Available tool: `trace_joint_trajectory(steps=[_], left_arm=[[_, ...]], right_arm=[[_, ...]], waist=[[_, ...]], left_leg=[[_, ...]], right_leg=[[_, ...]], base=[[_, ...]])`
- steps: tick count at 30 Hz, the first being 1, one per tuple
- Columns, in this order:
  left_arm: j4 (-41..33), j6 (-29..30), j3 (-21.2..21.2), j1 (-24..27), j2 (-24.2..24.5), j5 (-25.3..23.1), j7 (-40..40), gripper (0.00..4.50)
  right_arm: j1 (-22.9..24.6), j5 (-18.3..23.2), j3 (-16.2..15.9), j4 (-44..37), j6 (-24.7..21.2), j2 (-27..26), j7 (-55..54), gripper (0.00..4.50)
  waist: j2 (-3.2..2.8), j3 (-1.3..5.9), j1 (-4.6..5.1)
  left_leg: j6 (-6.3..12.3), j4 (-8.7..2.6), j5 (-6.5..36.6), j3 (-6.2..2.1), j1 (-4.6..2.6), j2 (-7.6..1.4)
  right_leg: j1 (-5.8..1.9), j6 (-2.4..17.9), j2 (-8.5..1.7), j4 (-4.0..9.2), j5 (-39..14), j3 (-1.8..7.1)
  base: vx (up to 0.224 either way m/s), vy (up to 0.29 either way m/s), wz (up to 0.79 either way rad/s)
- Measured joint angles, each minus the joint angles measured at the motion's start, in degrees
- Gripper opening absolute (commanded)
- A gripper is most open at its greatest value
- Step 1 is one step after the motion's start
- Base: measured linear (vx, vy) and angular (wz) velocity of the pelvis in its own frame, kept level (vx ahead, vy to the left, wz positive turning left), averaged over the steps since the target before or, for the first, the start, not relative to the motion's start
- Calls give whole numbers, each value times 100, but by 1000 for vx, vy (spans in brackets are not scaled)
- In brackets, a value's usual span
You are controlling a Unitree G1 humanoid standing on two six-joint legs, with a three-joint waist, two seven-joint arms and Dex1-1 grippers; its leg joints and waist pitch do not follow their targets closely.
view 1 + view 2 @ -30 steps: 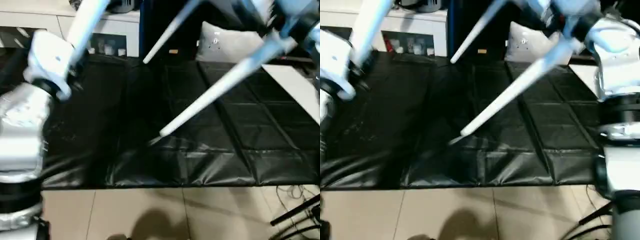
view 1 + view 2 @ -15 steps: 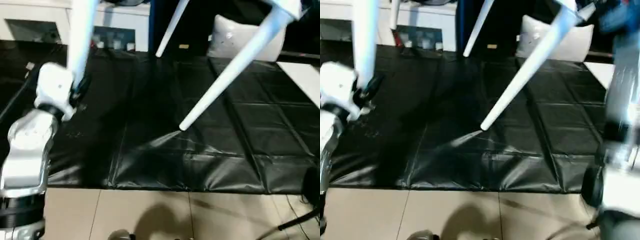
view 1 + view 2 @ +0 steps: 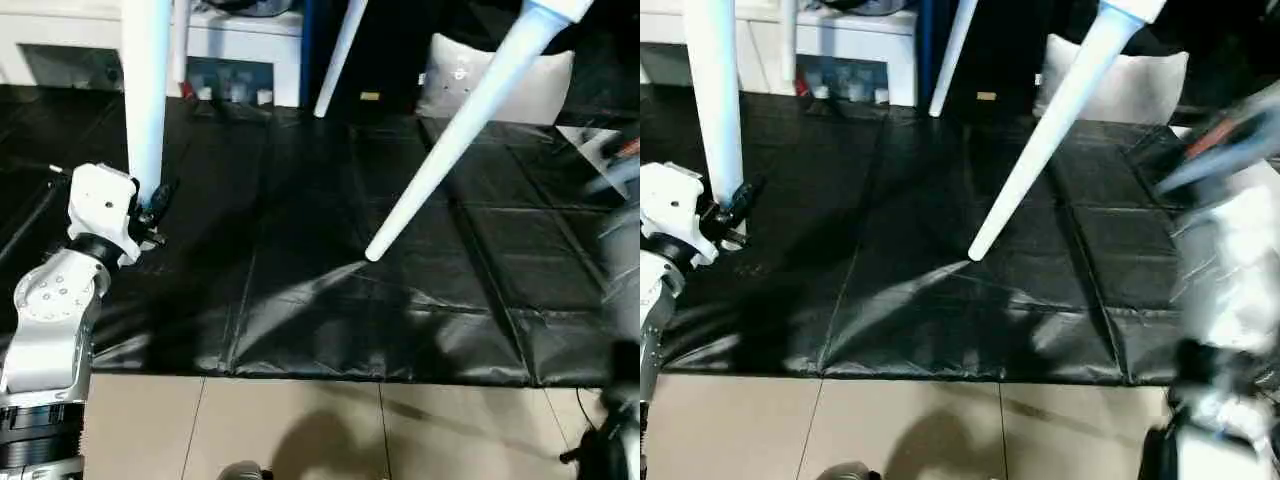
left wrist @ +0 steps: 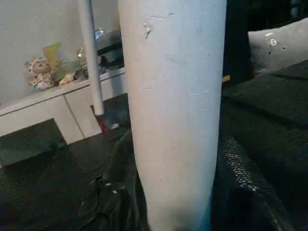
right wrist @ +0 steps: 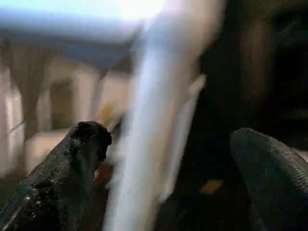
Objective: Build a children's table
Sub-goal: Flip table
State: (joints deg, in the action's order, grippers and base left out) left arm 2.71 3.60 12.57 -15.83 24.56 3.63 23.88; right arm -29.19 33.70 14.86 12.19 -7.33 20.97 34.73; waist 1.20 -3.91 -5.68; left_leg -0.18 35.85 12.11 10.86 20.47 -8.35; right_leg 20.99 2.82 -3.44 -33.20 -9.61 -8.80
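The left gripper [image 3: 152, 208] was clamped on the lower end of a white table leg [image 3: 146, 95], one black finger [image 4: 243, 180] pressed against each side of the tube. That leg stood nearly upright, rising past the top of the head views, with its foot well above the black mat [image 3: 300, 280] near the mat's left edge.

The right gripper [image 5: 163, 183] had its two fingers spread wide, with a blurred white leg passing between them; whether either finger touched it could not be told.

A second leg [image 3: 460, 135] slanted down from the upper right, its narrow tip hanging over the middle of the mat, with its pale reflection in the sheet. A third leg [image 3: 340, 55] angled down toward the mat's far edge, and a thin fourth one [image 4: 90, 55] stood beyond the gripped leg.

Behind the mat's far edge ran a white cabinet [image 3: 240, 30], and a pale cushion [image 3: 500, 85] rested near the far right corner. Beige floor tiles [image 3: 300, 430] lay along the near edge.
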Motion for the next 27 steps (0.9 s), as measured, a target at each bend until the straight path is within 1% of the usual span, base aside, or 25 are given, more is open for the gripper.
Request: trace_joint_trajectory(steps=[2, 4, 5, 8, 13, 16, 17, 20, 21, 22, 23, 24, 27], left_arm=[[7, -44, -38, -6, -19, 6, 29, 148], [47, -85, -49, 1, -20, 26, 36, 148], [99, -129, -56, 20, -27, 58, 42, 148], [111, -194, -118, 76, -47, 93, 99, 148], [172, -309, -125, 194, -46, 170, 139, 148], [248, -338, -114, 284, -44, 187, 137, 148], [287, -338, -105, 331, -29, 187, 131, 148], [394, -329, -83, 452, -23, 198, 107, 148], [417, -323, -90, 454, -24, 204, 98, 148], [438, -323, -61, 490, -2, 216, 82, 148], [510, -297, 4, 582, 84, 234, 85, 148], [553, -259, 55, 653, 108, 273, 84, 148], [741, -175, 112, 750, 117, 358, 80, 148]], right_arm=[[-28, -149, -267, 195, -25, -142, 49, 450], [-144, -273, -291, 446, -24, -212, -3, 450], [-387, -422, -289, 818, 13, -279, -83, 450], [-670, -592, -311, 1281, 72, -403, -105, 450], [-716, -622, -466, 1446, 43, -434, 37, 450], [-708, -579, -493, 1416, -44, -410, 254, 450], [-642, -455, -462, 1287, -177, -404, 386, 450], [-502, -247, -412, 1039, -374, -401, 624, 450], [-378, -142, -414, 829, -545, -347, 687, 450], [-89, 37, -468, 371, -774, -168, 845, 450], [177, 227, -563, -110, -1032, 5, 1085, 450], [362, 328, -629, -449, -1179, 103, 1222, 450], [662, 500, -677, -1023, -1505, 215, 1346, 450]], waist=[[-3, 0, -5], [-7, -1, -8], [-3, 0, 12], [4, 4, 5], [15, 6, -20], [17, 7, -20], [18, 6, -29], [30, 1, -38], [36, 0, -58], [40, 1, -94], [40, 2, -93], [42, 3, -87], [62, 5, -78]], left_leg=[[0, -1, 0, 0, 2, 0], [0, -1, 0, 4, 2, 1], [0, -1, 0, 9, 5, 0], [-1, -5, 2, 9, 14, 1], [-1, -30, 2, 19, 13, 0], [-1, -33, 2, 22, 13, 0], [-1, -33, 2, 22, 13, 0], [-1, -33, 2, 23, 14, 0], [-1, -34, 2, 23, 19, 0], [0, -37, 4, 23, 22, 0], [2, -38, 13, 25, 20, 0], [3, -41, 16, 25, 18, 0], [1, -42, 16, 26, 16, -2]], right_leg=[[-2, 0, 0, 1, 0, 1], [-4, 0, 0, 2, 0, 6], [0, 0, 0, 2, 0, 8], [5, 3, 0, 1, 2, 9], [14, 5, 0, 1, 1, 12], [17, 4, 0, 1, 0, 13], [17, -13, 0, 2, -10, 14], [18, -14, 0, 2, -11, 15], [22, -13, 0, 3, -10, 14], [22, -19, 0, 9, -14, 13], [22, -23, 0, 8, -16, 19], [21, -21, 0, 8, -18, 18], [23, -23, 1, 7, -23, 17]], base=[[0, 0, 0], [0, 0, 0], [0, 0, 0], [0, 0, 0], [0, 0, 0], [0, 0, 0], [0, 0, 0], [0, 0, 0], [0, 0, 0], [0, 0, 0], [0, 0, 0], [0, 0, 0], [0, 0, 0]])
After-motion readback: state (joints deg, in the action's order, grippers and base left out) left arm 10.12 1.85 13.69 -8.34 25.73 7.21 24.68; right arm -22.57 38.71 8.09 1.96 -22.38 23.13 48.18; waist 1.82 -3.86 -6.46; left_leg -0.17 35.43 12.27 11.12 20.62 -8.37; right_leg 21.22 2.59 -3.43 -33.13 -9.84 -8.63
